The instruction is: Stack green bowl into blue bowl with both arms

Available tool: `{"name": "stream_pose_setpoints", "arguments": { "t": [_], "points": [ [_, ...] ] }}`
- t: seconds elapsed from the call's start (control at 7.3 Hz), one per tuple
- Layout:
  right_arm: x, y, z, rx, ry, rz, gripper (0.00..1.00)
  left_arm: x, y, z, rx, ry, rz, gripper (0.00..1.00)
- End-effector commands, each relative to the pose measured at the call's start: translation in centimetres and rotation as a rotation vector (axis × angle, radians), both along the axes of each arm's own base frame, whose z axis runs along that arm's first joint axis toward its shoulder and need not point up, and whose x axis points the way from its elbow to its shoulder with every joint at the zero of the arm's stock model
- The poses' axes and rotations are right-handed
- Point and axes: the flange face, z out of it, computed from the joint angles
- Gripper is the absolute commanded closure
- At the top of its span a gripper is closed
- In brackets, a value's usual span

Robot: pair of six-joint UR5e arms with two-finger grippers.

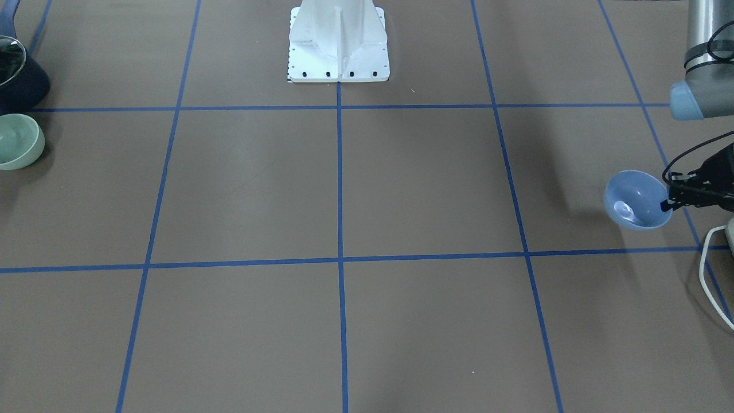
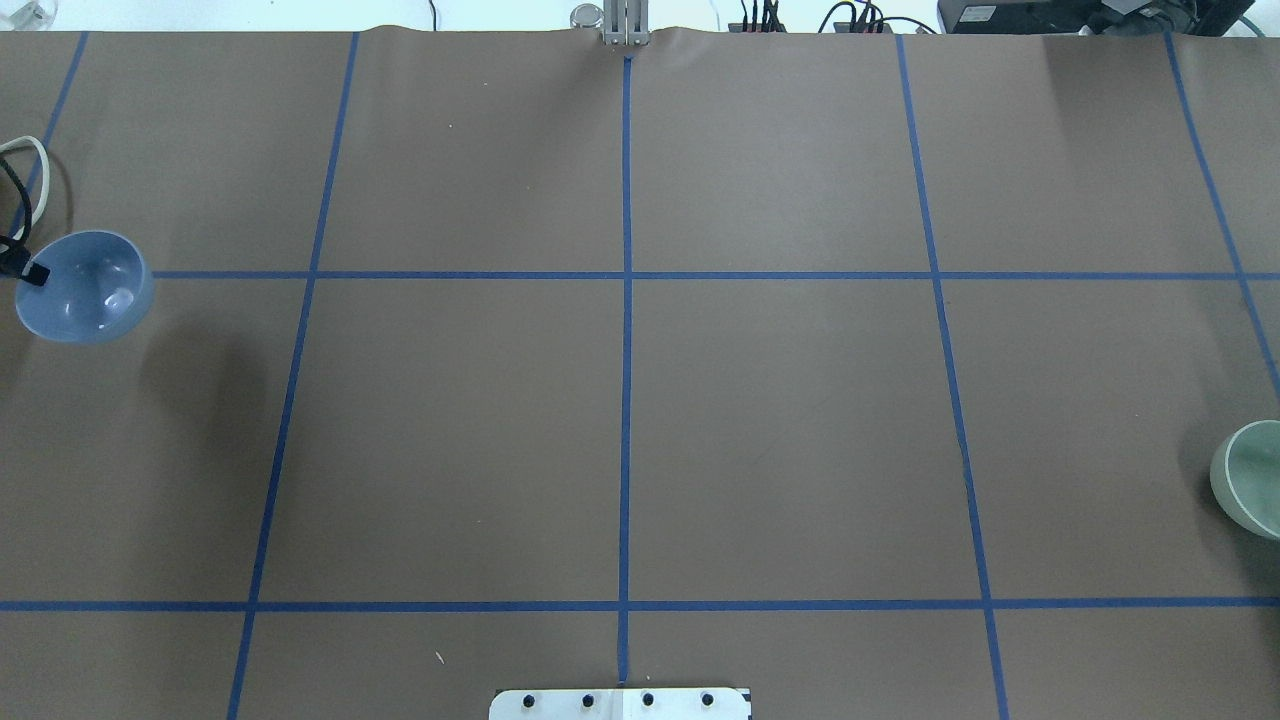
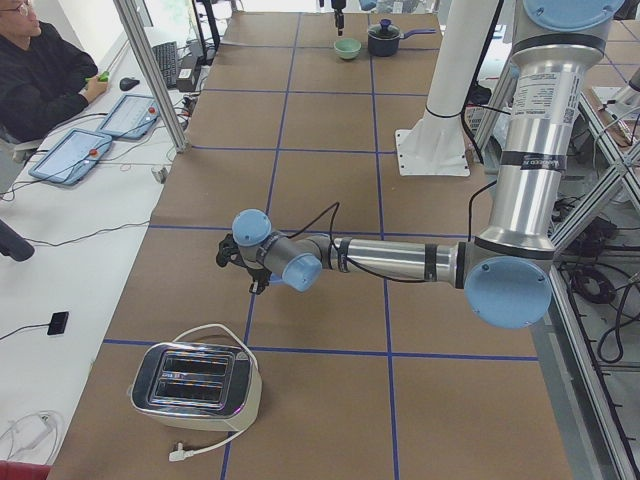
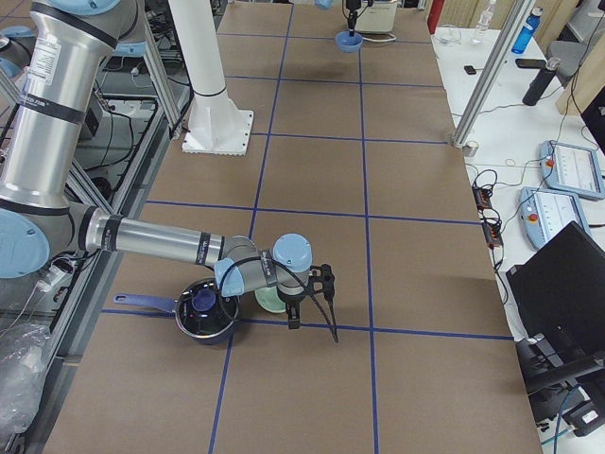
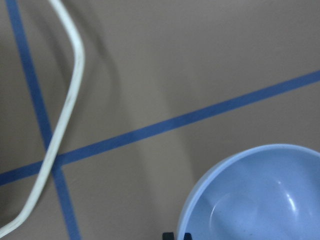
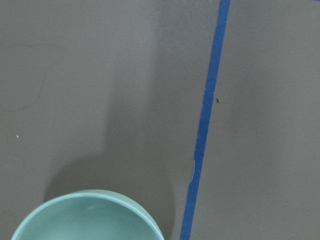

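Observation:
The blue bowl [image 1: 636, 201] hangs above the table at the robot's far left, its shadow thrown aside. My left gripper [image 1: 665, 205] is shut on its rim; the pinch shows at the overhead view's left edge [image 2: 35, 273], and the fingertips [image 5: 175, 236] meet at the bowl's rim [image 5: 260, 195]. The green bowl [image 1: 17, 140] is at the robot's far right, upright, and partly cut by the overhead view's edge [image 2: 1250, 478]. My right gripper [image 4: 295, 314] is at that bowl [image 4: 269, 301]; I cannot tell whether it is open or shut. The right wrist view shows only the bowl's rim [image 6: 87, 217].
A dark pot with a glass lid [image 1: 17, 74] stands right beside the green bowl. A toaster [image 3: 195, 385] and its white cable [image 1: 708, 275] lie near the blue bowl. The white pedestal [image 1: 338, 46] stands at mid-table, on the robot's side. Blue tape lines grid the brown table.

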Motion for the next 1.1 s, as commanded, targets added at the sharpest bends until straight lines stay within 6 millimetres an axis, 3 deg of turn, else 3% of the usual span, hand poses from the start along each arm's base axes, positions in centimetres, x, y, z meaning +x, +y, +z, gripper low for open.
{"name": "stream_pose_setpoints", "arguments": {
  "t": [0.0,0.27,0.68,0.82,0.96],
  "points": [
    [-0.6,0.7,1.8,-0.007,0.003,-0.02,0.0,1.1,-2.9,-6.4,-0.049,0.031,-0.063,1.0],
    [-1.2,1.0,2.8,-0.002,-0.002,-0.031,0.0,4.7,-4.2,-10.6,-0.093,0.068,-0.081,1.0],
    [-2.2,2.1,2.9,-0.004,-0.021,-0.03,0.01,8.7,-4.1,-14.9,-0.136,0.102,-0.098,1.0],
    [-2.5,2.1,3.0,-0.003,-0.022,-0.032,0.07,9.7,-3.9,-15.8,-0.146,0.111,-0.097,1.0],
    [-2.6,2.2,3.0,-0.005,-0.021,-0.034,0.25,10.7,-3.8,-16.4,-0.158,0.115,-0.097,1.0]
  ]
}}
